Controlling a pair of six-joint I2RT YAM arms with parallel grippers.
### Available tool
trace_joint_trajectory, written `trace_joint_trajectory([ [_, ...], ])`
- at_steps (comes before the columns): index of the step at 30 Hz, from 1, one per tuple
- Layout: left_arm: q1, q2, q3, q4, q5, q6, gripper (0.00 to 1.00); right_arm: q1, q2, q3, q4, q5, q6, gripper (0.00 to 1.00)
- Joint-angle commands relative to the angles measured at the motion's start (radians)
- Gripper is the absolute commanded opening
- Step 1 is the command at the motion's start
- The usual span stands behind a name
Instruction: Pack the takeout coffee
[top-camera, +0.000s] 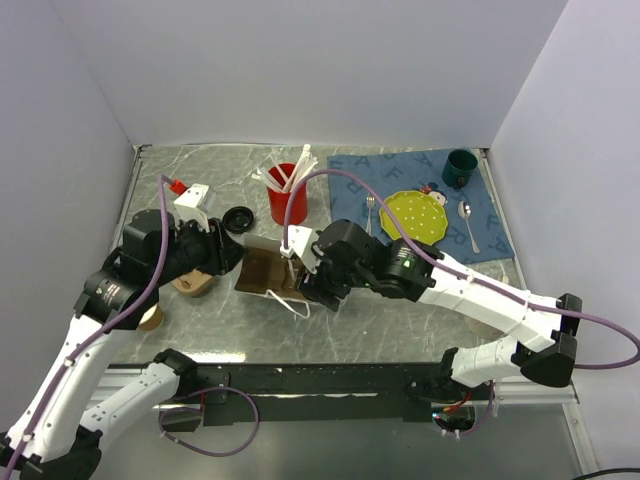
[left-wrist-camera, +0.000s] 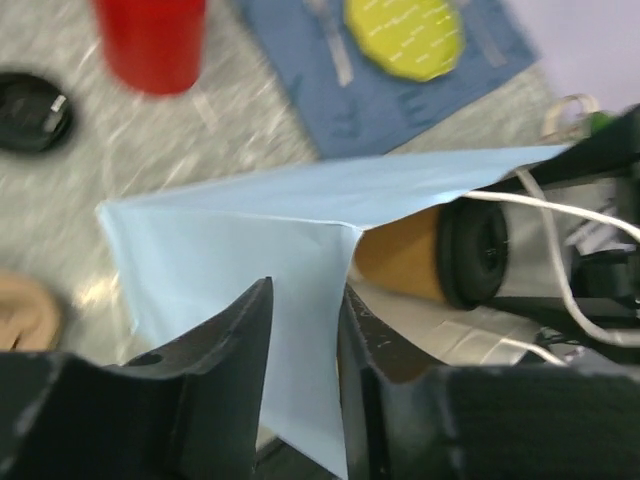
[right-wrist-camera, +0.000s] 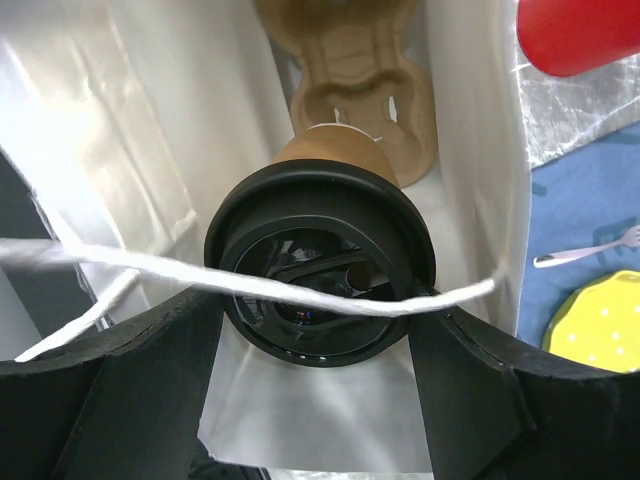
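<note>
Centrally on the grey marble table (top-camera: 400, 320) stands a white paper bag (top-camera: 262, 272), mouth facing up. Left gripper (left-wrist-camera: 305, 295), at the bag's 10 o'clock edge: jaws parted astride one bag wall, paper between them. Right gripper (right-wrist-camera: 322, 312), at the bag's 3 o'clock: jaws clamped on the black lid of the takeout coffee (left-wrist-camera: 420, 255), which is horizontal inside the bag mouth. A white handle cord (right-wrist-camera: 150, 262) crosses the lid.

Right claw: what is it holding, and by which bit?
The right claw holds the takeout coffee by its black lid, inside the paper bag.
</note>
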Motion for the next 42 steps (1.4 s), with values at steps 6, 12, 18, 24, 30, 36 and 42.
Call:
trace_joint_trajectory([
  [6,0.004,0.006,0.083,-0.136,-0.058,0.008,0.43,0.006,-0.028,-0.041,0.091,-0.021,0.047,0.41],
  [12,0.004,0.001,0.052,-0.046,0.081,0.035,0.07,0.009,-0.059,-0.064,0.080,-0.025,0.014,0.41],
  [18,0.004,-0.106,-0.069,0.157,0.204,0.132,0.01,0.016,-0.088,-0.082,0.157,0.046,-0.081,0.39],
  [24,0.004,-0.083,-0.111,0.165,0.319,0.262,0.01,0.015,-0.082,-0.150,0.255,0.063,-0.162,0.40],
  [30,0.004,-0.157,-0.203,0.233,0.334,0.337,0.01,0.016,-0.068,-0.223,0.288,0.035,-0.157,0.40],
  [36,0.004,-0.145,-0.263,0.314,0.319,0.420,0.01,0.023,-0.033,-0.177,0.272,0.005,-0.165,0.40],
  [42,0.004,-0.131,-0.318,0.374,0.352,0.414,0.01,0.030,-0.028,-0.225,0.366,0.109,-0.202,0.39],
])
